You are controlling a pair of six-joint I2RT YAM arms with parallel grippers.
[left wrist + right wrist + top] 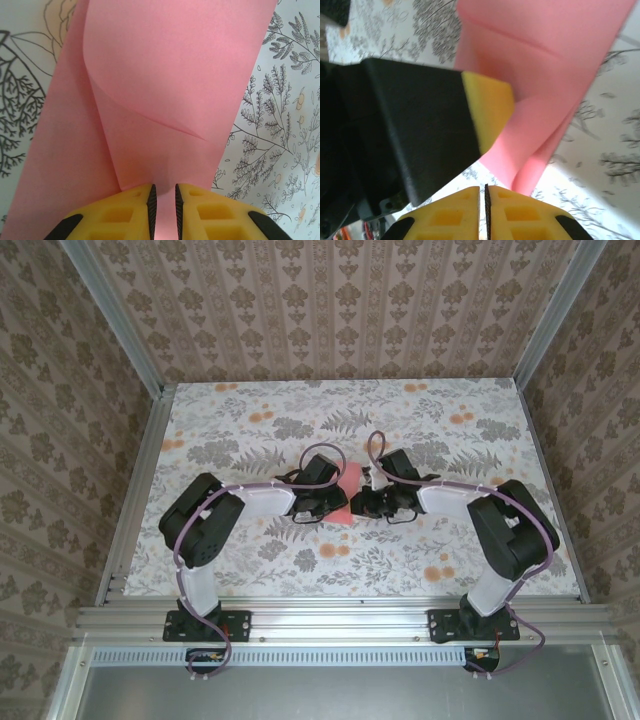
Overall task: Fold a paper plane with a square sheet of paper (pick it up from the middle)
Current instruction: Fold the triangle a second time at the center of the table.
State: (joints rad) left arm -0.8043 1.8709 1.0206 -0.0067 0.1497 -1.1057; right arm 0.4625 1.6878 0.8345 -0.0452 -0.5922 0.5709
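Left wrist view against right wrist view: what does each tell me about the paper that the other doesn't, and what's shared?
Left wrist: the pink sheet folded over itself with a diagonal crease, running into the narrow gap of the left gripper. Right wrist: the left gripper's yellow finger alongside the sheet, and the right gripper shut just below its lower fold. Both: the sheet over the floral tablecloth.

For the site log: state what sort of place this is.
Probably a staged robot test cell: an aluminium frame boxes in the table, wallpapered panels serve as walls, and the left arm and right arm are bolted to the near rail.
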